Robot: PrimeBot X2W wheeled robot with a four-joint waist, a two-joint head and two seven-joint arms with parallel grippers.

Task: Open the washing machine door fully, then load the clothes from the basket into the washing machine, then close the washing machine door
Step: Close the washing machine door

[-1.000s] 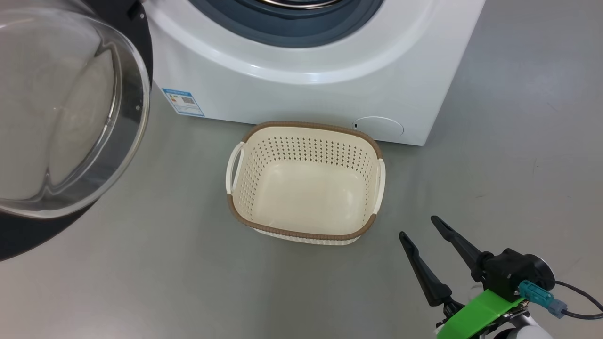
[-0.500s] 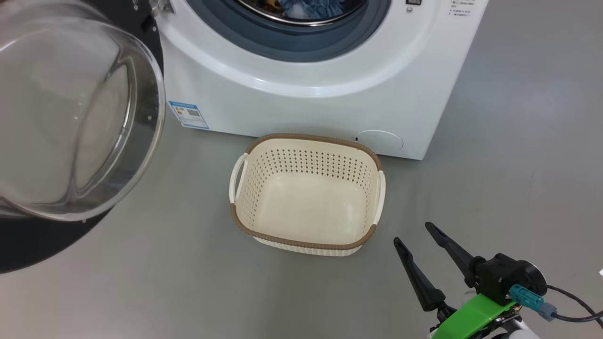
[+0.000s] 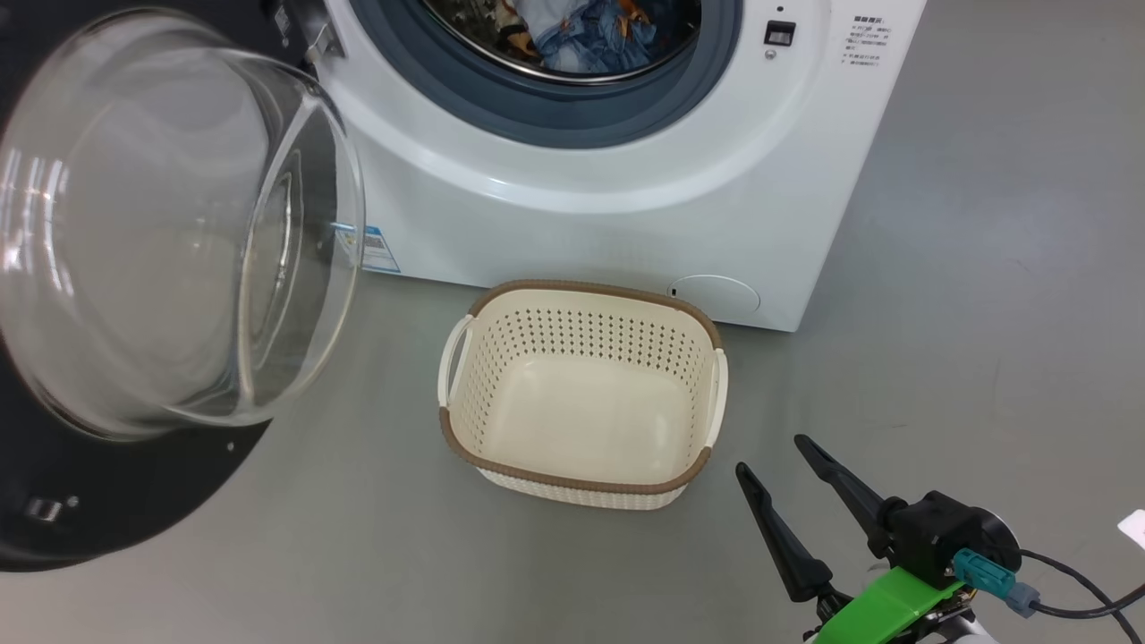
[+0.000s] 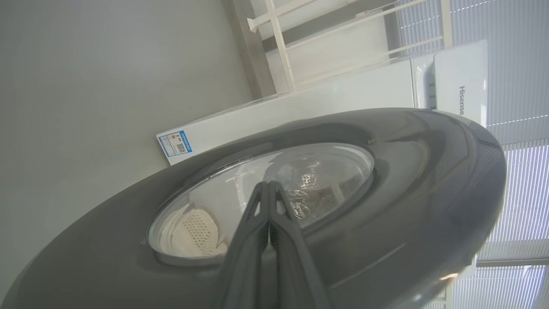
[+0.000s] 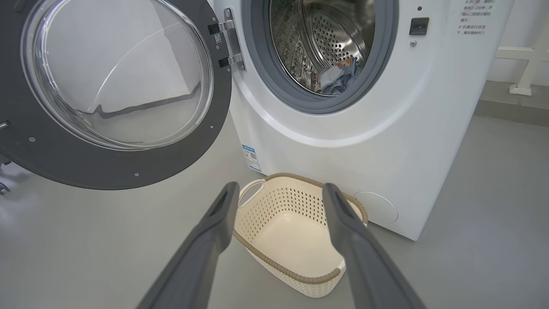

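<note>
Clothes point(image 3: 590, 31) are in the drum point(image 5: 334, 34), top centre; basket point(image 3: 595, 286) below is bare. Door point(image 3: 179, 250) hangs wide at left: I'd press its rim point(image 3: 116, 510) steadily with my clenched left gripper point(image 4: 269, 189) and hold the splayed right gripper point(image 3: 769, 453) clear.

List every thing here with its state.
washing machine door: swung wide open.
washing machine: open, loaded.
clothes: inside the washing machine.
basket: upright, empty.
left gripper: shut, at the door's outer face.
right gripper: open, empty.
</note>
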